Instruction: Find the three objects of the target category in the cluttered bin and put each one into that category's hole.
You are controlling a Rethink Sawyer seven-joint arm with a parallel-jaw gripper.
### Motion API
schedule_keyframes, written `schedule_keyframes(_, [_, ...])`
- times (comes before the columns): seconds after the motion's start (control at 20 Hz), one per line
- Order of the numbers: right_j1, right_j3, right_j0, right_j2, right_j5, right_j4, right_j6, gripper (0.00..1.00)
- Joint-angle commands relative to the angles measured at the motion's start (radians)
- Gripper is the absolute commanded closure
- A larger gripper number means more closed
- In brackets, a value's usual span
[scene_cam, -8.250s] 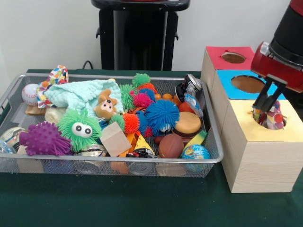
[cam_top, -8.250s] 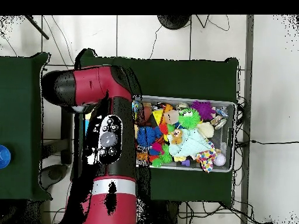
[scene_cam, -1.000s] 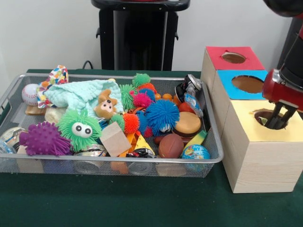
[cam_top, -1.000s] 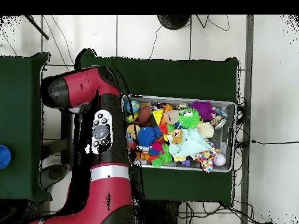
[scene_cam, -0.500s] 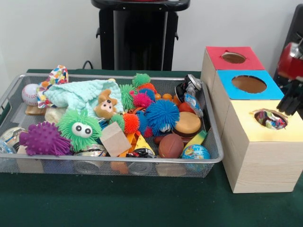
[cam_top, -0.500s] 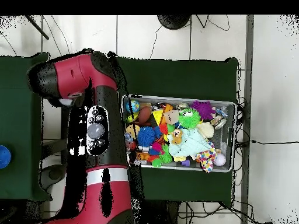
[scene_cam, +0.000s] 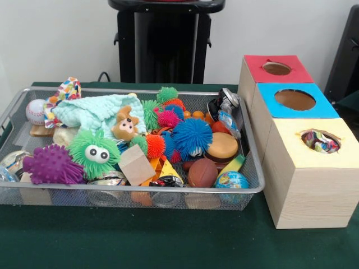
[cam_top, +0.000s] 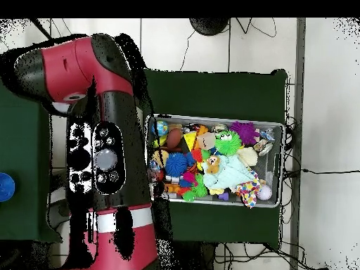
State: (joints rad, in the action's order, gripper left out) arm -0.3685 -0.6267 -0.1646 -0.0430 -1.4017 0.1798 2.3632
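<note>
You are seeing the bin (scene_cam: pixel 255 189) sitting on the green table (scene_cam: pixel 168 241), full of toys. One dotted cloth piece (scene_cam: pixel 68 89) is lying at about ten o'clock in the bin, touching the mint-green knitted cloth (scene_cam: pixel 92 111). At three o'clock from the bin, the yellow-topped box (scene_cam: pixel 305 179) is standing, and something multicoloured, probably printed cloth, is showing inside the hole (scene_cam: pixel 320 140). The red arm (cam_top: pixel 105 151) is covering those boxes in the overhead view. The gripper is hidden, so its state you cannot tell.
</note>
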Motion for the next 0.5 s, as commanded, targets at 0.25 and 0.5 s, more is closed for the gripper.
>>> schedule_keyframes(0.25, [0.026,0.026,0.017,0.063,-0.072,0.003,-0.093,1.00])
schedule_keyframes(0.5, [0.012,-0.054,0.017,0.061,-0.057,-0.019,-0.066,1.00])
